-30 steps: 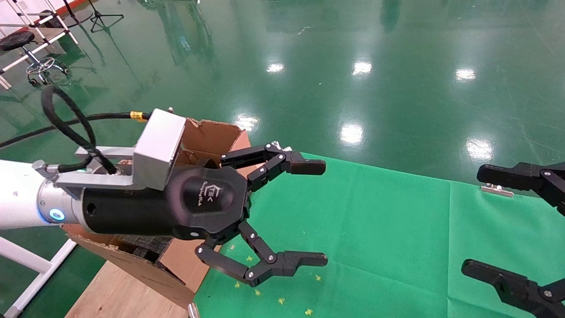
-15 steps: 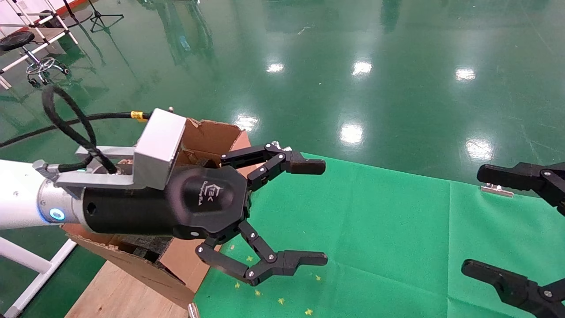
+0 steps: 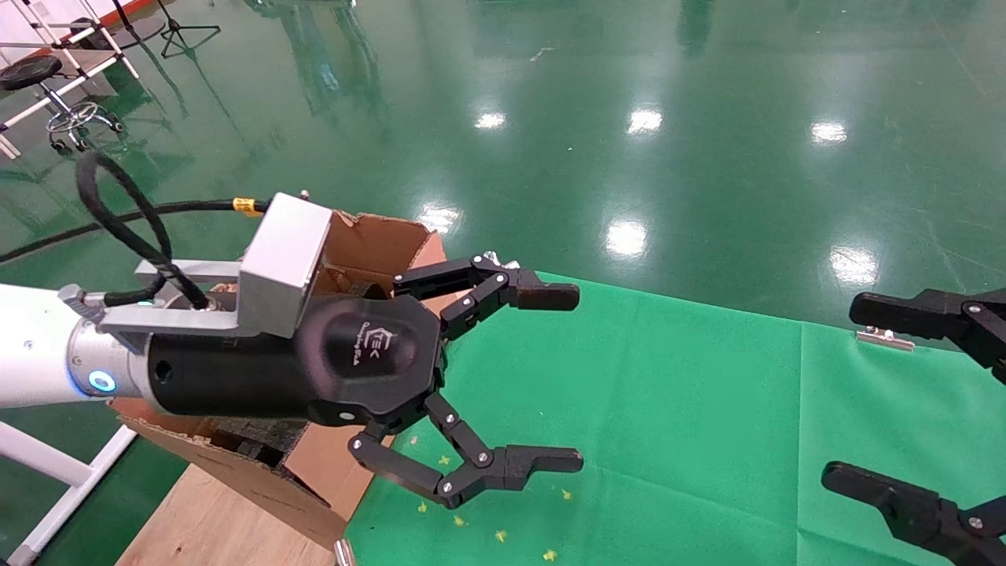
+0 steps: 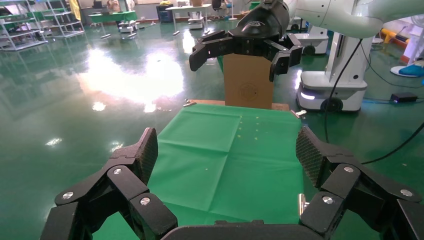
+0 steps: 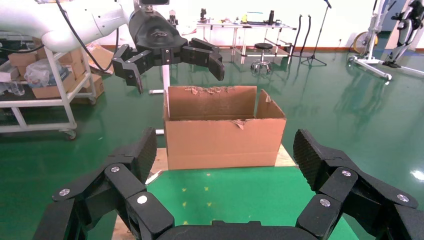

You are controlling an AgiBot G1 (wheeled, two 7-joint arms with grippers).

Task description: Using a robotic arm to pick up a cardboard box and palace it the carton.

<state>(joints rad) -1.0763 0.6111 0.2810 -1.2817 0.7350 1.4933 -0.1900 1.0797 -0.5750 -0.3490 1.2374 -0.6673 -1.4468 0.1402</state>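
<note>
**Hovering open-jawed, with the cardboard box in sight**

Hanging over the left edge of the green-covered surface (image 3: 668, 409) in the head view, the left gripper (image 3: 550, 377) of the white robotic arm (image 3: 31, 346) is spread wide and holds nothing. Just behind it stands the carton (image 3: 377, 244), flaps up, on a wooden board (image 3: 212, 511). The right gripper (image 3: 888, 401) sits at the far right edge, also open and empty. The cardboard box appears at the cloth's far end in the left wrist view.

Seen from the left wrist, the left gripper's textured pads (image 4: 149, 150) stand well apart above bare green cloth — the other gripper faces it from across the surface.

From the right wrist, the right gripper (image 5: 222, 150) is likewise wide open, looking at the carton's front wall (image 5: 225, 140) with torn flap edges; the left gripper (image 5: 170, 55) hangs above its opening.

The box is still outside the carton. By my judgement such a small sealed box would be light and stiff, its taped faces somewhat slick, so squeezing two opposite side walls at mid-height would suit best.
</note>
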